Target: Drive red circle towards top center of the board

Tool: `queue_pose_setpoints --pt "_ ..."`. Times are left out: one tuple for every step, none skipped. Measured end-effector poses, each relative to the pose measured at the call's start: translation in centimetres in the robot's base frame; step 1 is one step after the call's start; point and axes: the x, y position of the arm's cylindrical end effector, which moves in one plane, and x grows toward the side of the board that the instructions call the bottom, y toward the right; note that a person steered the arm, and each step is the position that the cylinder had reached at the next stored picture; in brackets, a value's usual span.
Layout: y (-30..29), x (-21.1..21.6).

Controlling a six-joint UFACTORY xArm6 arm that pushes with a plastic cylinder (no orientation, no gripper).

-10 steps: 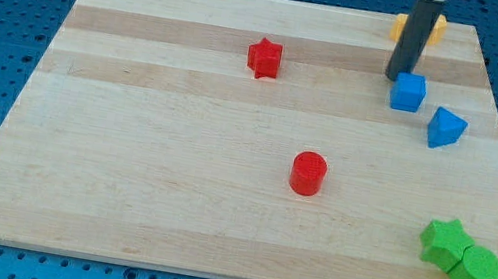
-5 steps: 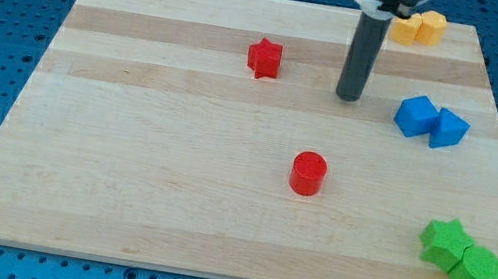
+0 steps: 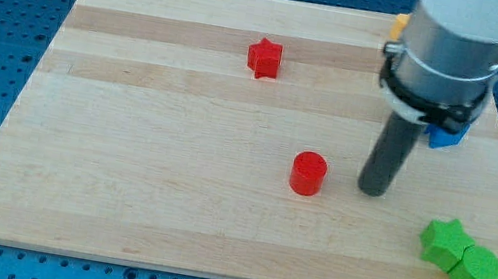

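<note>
The red circle [image 3: 307, 173] is a short red cylinder lying just below the middle of the wooden board [image 3: 170, 187]. My tip [image 3: 372, 192] rests on the board just to the view's right of the red circle, a small gap apart from it. The rod rises up and to the right into the grey arm body [image 3: 446, 51], which hides part of the board's upper right.
A red star [image 3: 264, 58] lies near the view's top, left of centre. A blue block [image 3: 446, 137] shows partly behind the arm. A yellow block [image 3: 400, 25] peeks out at the top edge. A green star [image 3: 443, 240] and green circle [image 3: 476, 269] touch at the bottom right.
My tip has moved from beside the blue blocks at the upper right, leftward and then down, to just right of the red circle. The blue cube slid against the blue triangle.
</note>
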Motion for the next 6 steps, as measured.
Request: queue_pose_setpoints --pt "-2.8 0.7" --pt "-4.3 2.0" --pt "-5.5 2.3" --pt "-6.9 2.3" --pt "-9.1 0.5" --pt "-10.4 -2.9"
